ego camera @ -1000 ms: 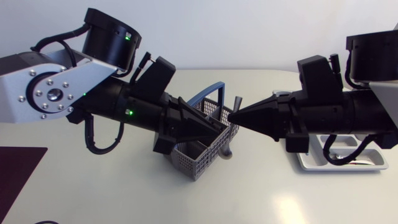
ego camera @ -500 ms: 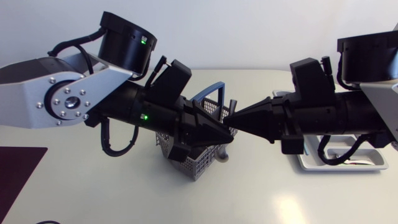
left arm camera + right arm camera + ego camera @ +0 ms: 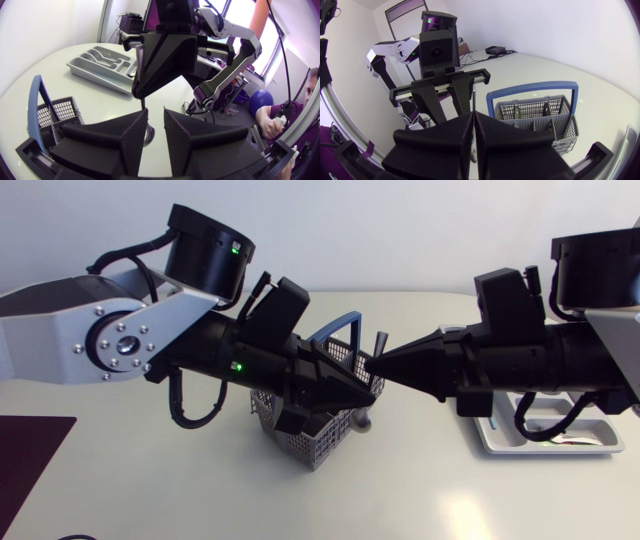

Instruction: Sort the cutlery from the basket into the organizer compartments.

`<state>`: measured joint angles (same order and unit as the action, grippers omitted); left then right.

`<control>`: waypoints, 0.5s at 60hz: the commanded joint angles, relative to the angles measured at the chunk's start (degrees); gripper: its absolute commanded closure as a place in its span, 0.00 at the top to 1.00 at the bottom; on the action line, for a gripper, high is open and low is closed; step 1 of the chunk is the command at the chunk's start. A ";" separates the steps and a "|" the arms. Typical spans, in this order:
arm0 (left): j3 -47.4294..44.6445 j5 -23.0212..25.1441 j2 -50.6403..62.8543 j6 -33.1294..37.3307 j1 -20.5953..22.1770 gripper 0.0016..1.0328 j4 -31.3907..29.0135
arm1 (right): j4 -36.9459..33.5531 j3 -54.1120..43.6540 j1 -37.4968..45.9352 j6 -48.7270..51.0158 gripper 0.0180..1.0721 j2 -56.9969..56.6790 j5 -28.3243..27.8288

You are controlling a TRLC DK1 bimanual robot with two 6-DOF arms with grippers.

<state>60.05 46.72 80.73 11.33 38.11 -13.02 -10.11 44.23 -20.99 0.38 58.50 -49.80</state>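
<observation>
Handover over the basket (image 3: 303, 442) seemed underway: right claw (image 3: 372, 366) pinched a dark utensil (image 3: 381, 344) upright, left claw (image 3: 372, 392) gaped around it and next needed to close squarely.

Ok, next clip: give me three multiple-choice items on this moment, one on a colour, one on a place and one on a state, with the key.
1. What colour is the handle of the basket?
A. red
B. yellow
C. blue

2. Where does the organizer lie?
A. inside the basket
B. on the table beneath the right arm
C. beneath the left arm

3. How do the fingers of the left gripper stand?
A. open, with a gap between them
B. shut on the basket's handle
C. shut on the organizer

Key:
1 C: the handle shows blue in every view.
2 B: the head view shows the organizer under the right arm.
3 A: the left wrist view shows the gap between the fingers.
</observation>
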 commanded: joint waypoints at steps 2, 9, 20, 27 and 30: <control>-0.99 0.13 -1.36 -0.52 -1.55 0.24 0.18 | 0.09 -0.55 0.16 -1.35 0.06 -0.93 -1.09; -1.87 -1.54 -1.45 0.71 -1.90 0.24 0.18 | -0.09 -0.63 0.25 -1.35 0.06 -1.37 -1.18; -1.17 -1.63 -0.92 0.53 -0.93 0.24 0.45 | 0.09 -0.37 -0.28 -1.61 0.06 -0.67 -1.26; -0.20 -1.54 -0.57 -0.17 -0.31 0.24 0.54 | 0.35 -0.37 -0.45 -1.70 0.06 -0.05 -1.26; 0.15 -1.46 -0.57 -0.35 -0.23 0.24 0.45 | 0.35 -0.28 -0.63 -1.70 0.06 -0.05 -1.18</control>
<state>59.20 44.95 80.18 11.75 37.45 -12.97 -10.13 44.23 -20.99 0.12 57.78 -50.37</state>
